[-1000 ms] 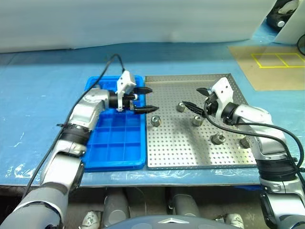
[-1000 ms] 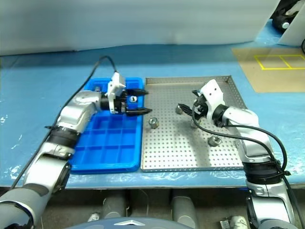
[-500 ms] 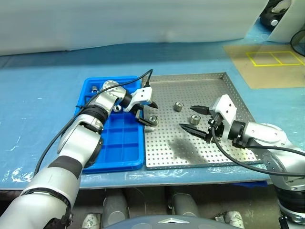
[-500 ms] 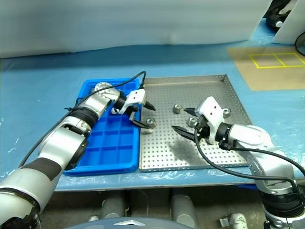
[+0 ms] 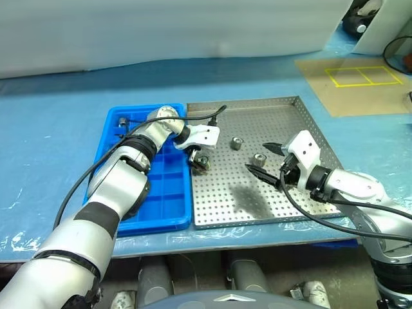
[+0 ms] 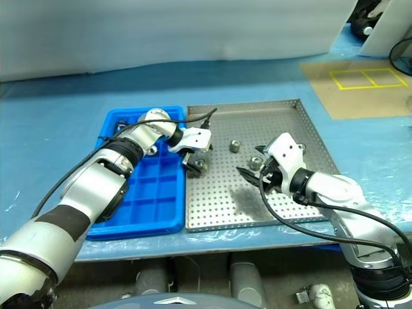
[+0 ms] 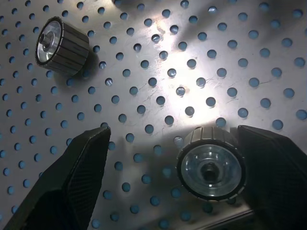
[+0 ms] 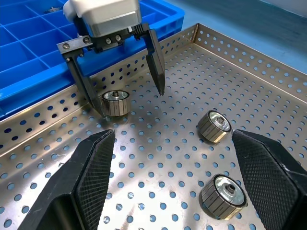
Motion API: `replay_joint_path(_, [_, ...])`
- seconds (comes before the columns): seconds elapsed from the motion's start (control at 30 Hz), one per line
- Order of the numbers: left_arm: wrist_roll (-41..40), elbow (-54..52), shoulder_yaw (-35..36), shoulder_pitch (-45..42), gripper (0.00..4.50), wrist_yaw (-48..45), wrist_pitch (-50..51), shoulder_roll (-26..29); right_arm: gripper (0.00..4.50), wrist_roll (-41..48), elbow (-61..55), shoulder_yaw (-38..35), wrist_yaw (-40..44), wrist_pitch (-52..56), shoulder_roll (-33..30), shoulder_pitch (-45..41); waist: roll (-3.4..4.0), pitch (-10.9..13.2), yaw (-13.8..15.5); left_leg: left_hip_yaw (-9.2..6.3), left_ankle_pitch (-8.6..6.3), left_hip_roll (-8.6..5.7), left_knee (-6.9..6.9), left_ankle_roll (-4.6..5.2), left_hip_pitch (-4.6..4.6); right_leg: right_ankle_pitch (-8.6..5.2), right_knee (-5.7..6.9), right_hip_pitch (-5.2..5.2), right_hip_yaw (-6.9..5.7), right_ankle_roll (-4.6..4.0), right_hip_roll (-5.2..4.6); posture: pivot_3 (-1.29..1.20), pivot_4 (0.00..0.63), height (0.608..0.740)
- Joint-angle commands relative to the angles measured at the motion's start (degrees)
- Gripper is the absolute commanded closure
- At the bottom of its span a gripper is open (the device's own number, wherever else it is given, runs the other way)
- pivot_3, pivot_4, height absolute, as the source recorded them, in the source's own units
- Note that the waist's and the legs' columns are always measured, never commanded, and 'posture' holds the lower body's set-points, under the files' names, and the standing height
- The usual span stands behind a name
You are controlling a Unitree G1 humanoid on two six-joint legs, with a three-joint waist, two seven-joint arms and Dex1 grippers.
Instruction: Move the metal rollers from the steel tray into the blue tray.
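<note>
Left gripper (image 8: 122, 93): fingers spread, straddling one roller (image 8: 115, 103) | roller upright, beside the blue tray (image 5: 151, 199) | your right gripper (image 5: 265, 159) released, farther off

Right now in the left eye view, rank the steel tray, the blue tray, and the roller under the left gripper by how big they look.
1. The steel tray, largest.
2. The blue tray, narrower.
3. The roller under the open left gripper, by far the smallest.
All three lie at a similar distance from the camera, so the order is safe.
</note>
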Motion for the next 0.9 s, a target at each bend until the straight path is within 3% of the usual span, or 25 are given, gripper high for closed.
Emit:
replay_joint_path(0.03, [3.8, 0.9, -2.0, -1.0, 0.0, 1.4, -1.7, 1.9, 0.51, -0.7, -0.6, 0.0, -0.8, -1.8, 0.5, -0.3, 0.0, 0.0, -0.4, 0.0, 0.0, -0.01, 0.0, 0.0, 0.0, 0.0, 0.0, 0.0, 0.0, 0.0, 0.0, -0.53, 0.15, 0.74])
replay_joint_path(0.33, [4.0, 0.8, -0.7, -1.2, 0.0, -0.3, -3.3, 2.3, 0.51, -2.5, 0.7, 1.4, -1.9, -3.2, 1.7, -0.7, 0.0, 0.0, -0.9, -0.01, -0.03, -0.01, -0.06, 0.05, -0.06, 0.01, -0.18, 0.0, -0.03, -0.01, 0.0, -0.52, 0.15, 0.74])
replay_joint_path(0.47, [-0.7, 0.5, 4.2, -1.7, 0.0, 3.8, -2.0, -0.8, 0.51, -3.0, 1.1, 1.7, -2.0, -3.6, 2.0, -0.8, 0.0, 0.0, -0.9, 0.0, -0.05, 0.0, -0.11, 0.08, -0.07, 0.01, -0.24, 0.0, -0.02, -0.02, 0.0, -0.52, 0.15, 0.74])
replay_joint_path(0.6, [-9.3, -0.4, 11.5, -2.8, 0.0, -6.8, 4.6, -3.9, 0.51, -2.6, 1.0, 1.2, -2.0, -3.4, 2.6, -0.5, 0.0, 0.0, -0.4, 0.0, -0.11, -0.1, -0.1, 0.19, -0.19, 0.02, -0.37, 0.03, -0.01, -0.03, -0.05, -0.53, 0.15, 0.74])
replay_joint_path(0.67, [-9.7, -1.0, 12.1, -2.7, 0.0, -8.0, 5.6, -4.1, 0.51, -2.2, 0.9, 0.5, -2.2, -3.1, 2.8, -0.9, 0.0, 0.0, -0.5, 0.03, -0.16, -0.12, -0.1, 0.27, -0.21, 0.02, -0.49, 0.06, 0.01, -0.03, -0.07, -0.53, 0.15, 0.74])
replay_joint_path(0.77, [-8.2, -0.6, 11.7, -2.5, 0.0, -4.1, 5.3, -4.5, 0.51, -2.6, 1.3, 0.4, -2.2, -3.3, 2.6, -0.9, 0.0, 0.0, -0.6, 0.05, -0.18, -0.11, -0.13, 0.3, -0.2, 0.02, -0.51, 0.06, 0.01, -0.03, -0.07, -0.53, 0.15, 0.74])
replay_joint_path(0.9, [-6.6, 1.6, 12.2, -2.7, 0.0, 9.3, 7.7, -6.2, 0.51, -2.8, 1.2, 0.7, -2.5, -3.5, 2.5, -0.5, 0.0, 0.0, -0.6, 0.04, -0.18, -0.1, -0.13, 0.29, -0.19, 0.02, -0.5, 0.06, -0.01, -0.03, -0.06, -0.53, 0.15, 0.74])
